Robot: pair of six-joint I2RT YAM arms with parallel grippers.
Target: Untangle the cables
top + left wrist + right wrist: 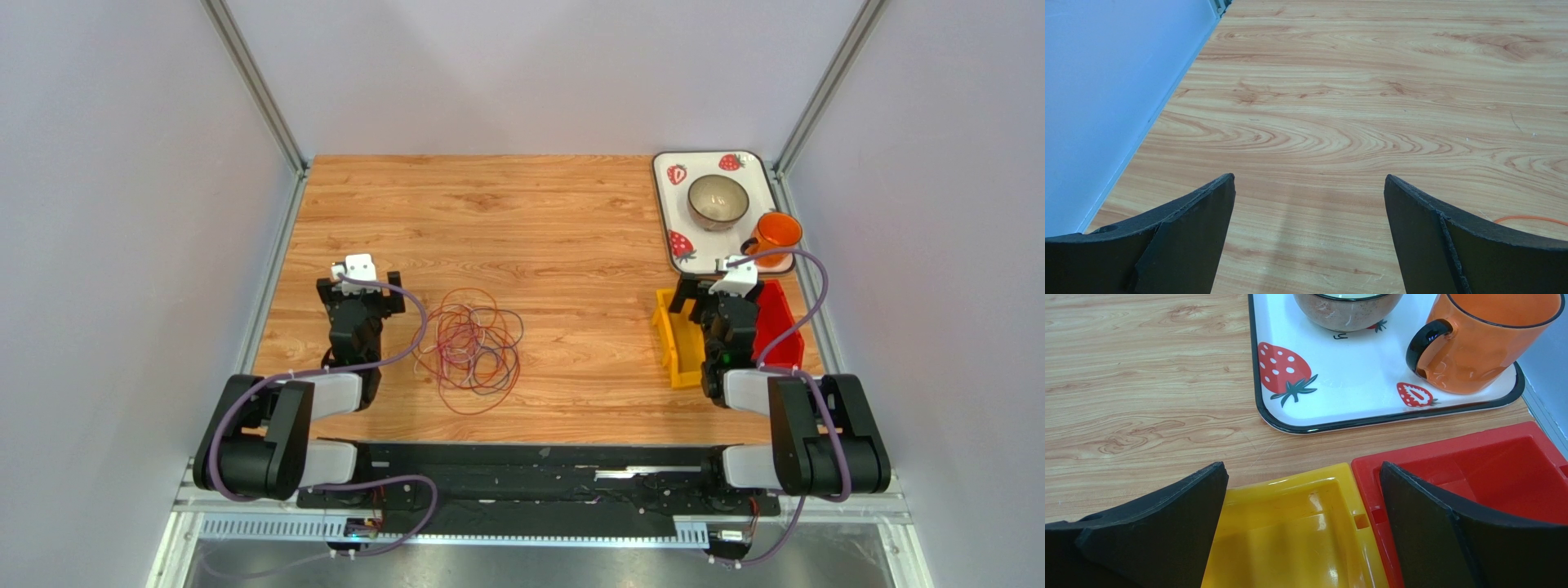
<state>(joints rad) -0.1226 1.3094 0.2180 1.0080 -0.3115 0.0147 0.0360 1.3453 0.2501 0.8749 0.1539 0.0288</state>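
The cables (pixel 471 348) lie in one tangled pile of thin red, orange and dark loops on the wooden table, near its front, just right of my left arm. In the left wrist view only a short orange strand (pixel 1530 218) shows at the right edge. My left gripper (pixel 363 279) is open and empty over bare wood, to the left of the pile; it also shows in its wrist view (pixel 1309 184). My right gripper (pixel 720 289) is open and empty above the yellow bin (pixel 1290 539) and red bin (pixel 1499 471); it also shows in its wrist view (pixel 1303 471).
A white strawberry tray (pixel 672 208) at the back right holds a bowl (pixel 719 200) and an orange mug (pixel 775 235). The yellow bin (pixel 672 341) and red bin (pixel 780 325) stand side by side in front of it. Grey walls (pixel 135 245) close both sides.
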